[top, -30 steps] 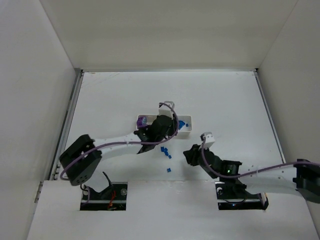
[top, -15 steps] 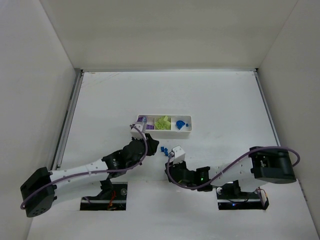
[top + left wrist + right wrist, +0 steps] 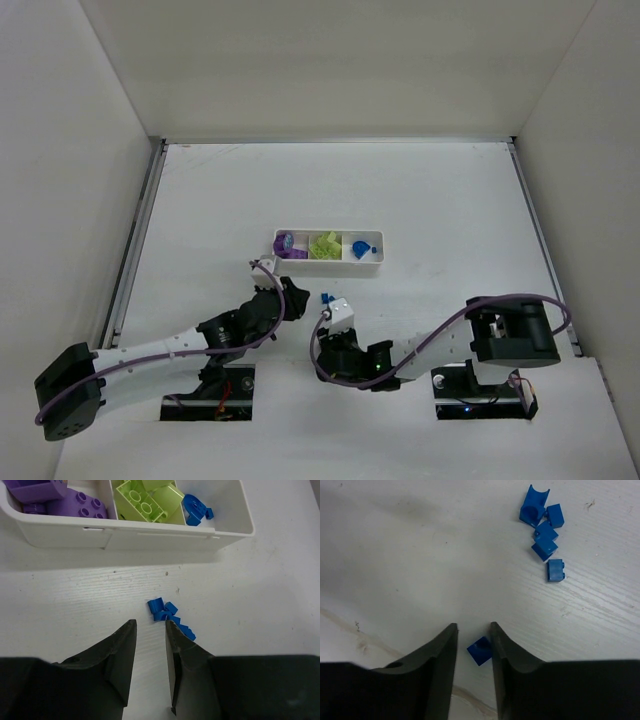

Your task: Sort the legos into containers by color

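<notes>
Between your two grippers, toward the near side of the table, lies the loose blue cluster. From above it reads only as a few blue specks, with the white tray just beyond it. Your left wrist camera and the overhead both show purple bricks in one end compartment, lime bricks in the middle, and a blue piece in the other end. The left gripper has its jaws slightly apart with nothing between them, its tips just short of the cluster. Only your right wrist camera shows the single blue brick lying between the fingers of the right gripper. It sits against one finger and clear of the other, so those jaws are open, not clamped. From above you cannot see that brick.
</notes>
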{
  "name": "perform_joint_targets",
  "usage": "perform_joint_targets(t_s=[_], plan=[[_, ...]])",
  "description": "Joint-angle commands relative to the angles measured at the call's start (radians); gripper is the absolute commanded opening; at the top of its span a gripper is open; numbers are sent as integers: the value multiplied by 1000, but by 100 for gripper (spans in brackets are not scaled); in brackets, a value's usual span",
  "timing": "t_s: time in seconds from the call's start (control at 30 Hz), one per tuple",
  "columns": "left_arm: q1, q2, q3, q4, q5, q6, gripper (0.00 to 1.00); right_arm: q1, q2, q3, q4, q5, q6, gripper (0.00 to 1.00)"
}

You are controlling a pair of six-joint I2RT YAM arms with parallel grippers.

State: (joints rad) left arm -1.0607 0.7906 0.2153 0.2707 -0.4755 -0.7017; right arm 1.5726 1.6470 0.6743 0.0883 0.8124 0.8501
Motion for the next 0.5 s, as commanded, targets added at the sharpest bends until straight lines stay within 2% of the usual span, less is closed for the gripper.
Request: perform_joint_targets(t_s=[0.0, 0.07, 0.17, 0.47], plan=[[-6, -11, -16, 24, -28, -21, 27, 16, -4, -1, -117, 13, 44, 48], [-6, -10, -14, 27, -25, -15, 27, 26, -21, -18, -117, 27, 58, 53], [-2, -14, -14, 24, -20, -12, 27, 30, -39, -35, -117, 21, 81, 54], [-6, -28, -28, 38, -23, -24, 28, 51, -6, -15, -121, -10, 83, 39]])
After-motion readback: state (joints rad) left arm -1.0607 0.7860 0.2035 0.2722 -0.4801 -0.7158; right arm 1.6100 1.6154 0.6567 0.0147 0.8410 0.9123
